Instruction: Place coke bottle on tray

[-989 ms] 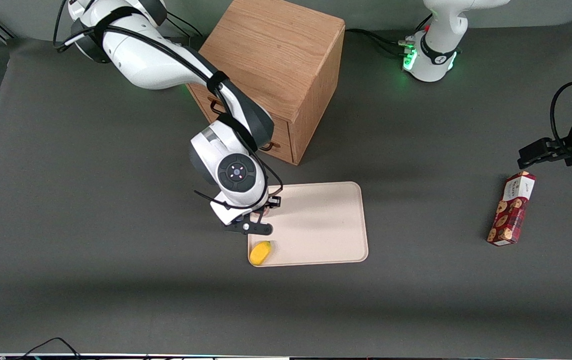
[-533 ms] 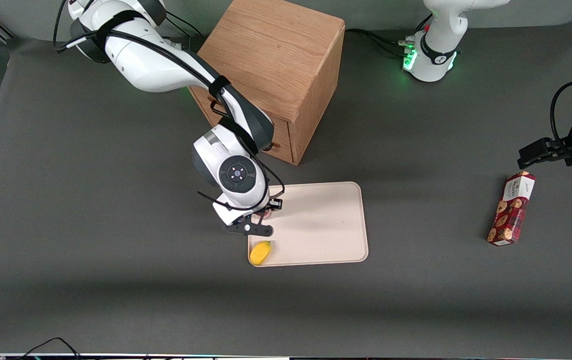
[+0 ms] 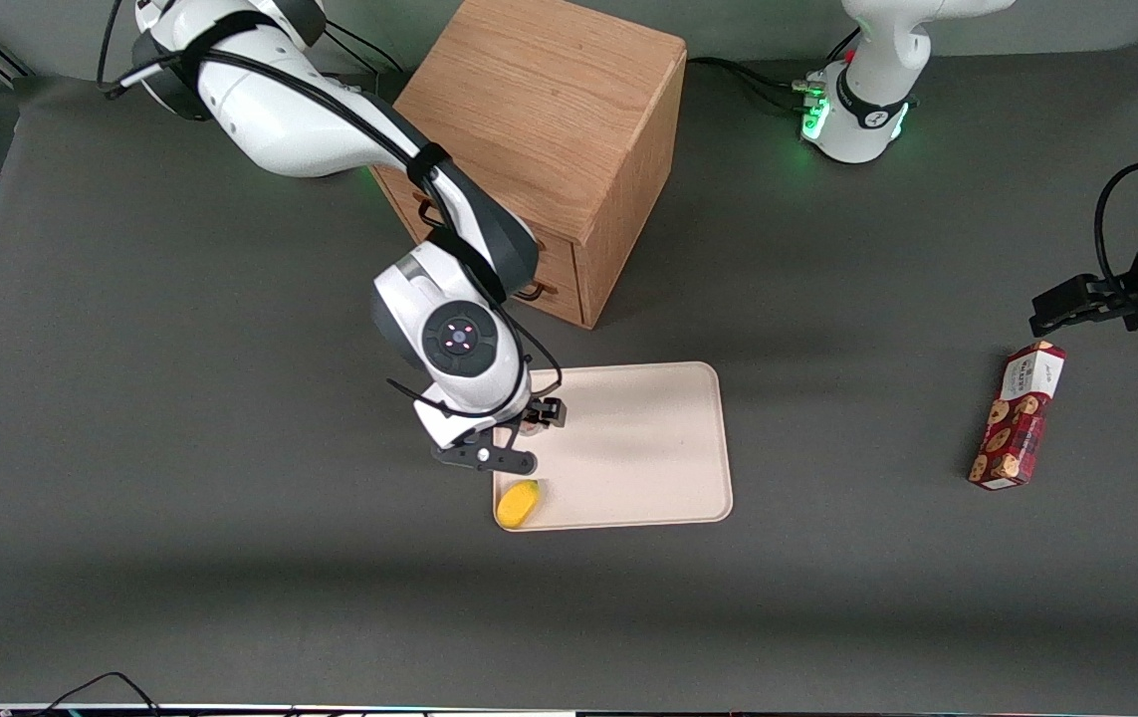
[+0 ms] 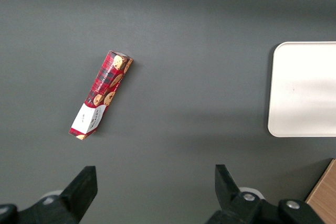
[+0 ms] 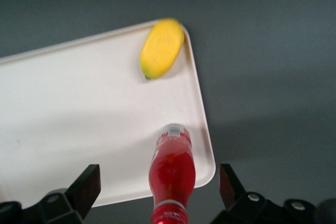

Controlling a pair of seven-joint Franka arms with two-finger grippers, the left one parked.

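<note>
The coke bottle (image 5: 172, 166) has a red cap and red label and stands upright on the beige tray (image 5: 79, 103), close to the tray's edge toward the working arm's end. My right gripper (image 5: 157, 182) is open, with one finger on each side of the bottle and a wide gap to it. In the front view the gripper (image 3: 514, 438) hangs over that same edge of the tray (image 3: 648, 448), and the wrist hides almost all of the bottle (image 3: 527, 427).
A yellow rounded object (image 3: 517, 503) lies in the tray's corner nearest the front camera; it also shows in the right wrist view (image 5: 161, 48). The wooden cabinet (image 3: 549, 129) stands farther from the camera than the tray. A red cookie box (image 3: 1017, 415) lies toward the parked arm's end.
The right wrist has shifted slightly toward the working arm's end of the table. The tray, yellow object and cookie box have not moved.
</note>
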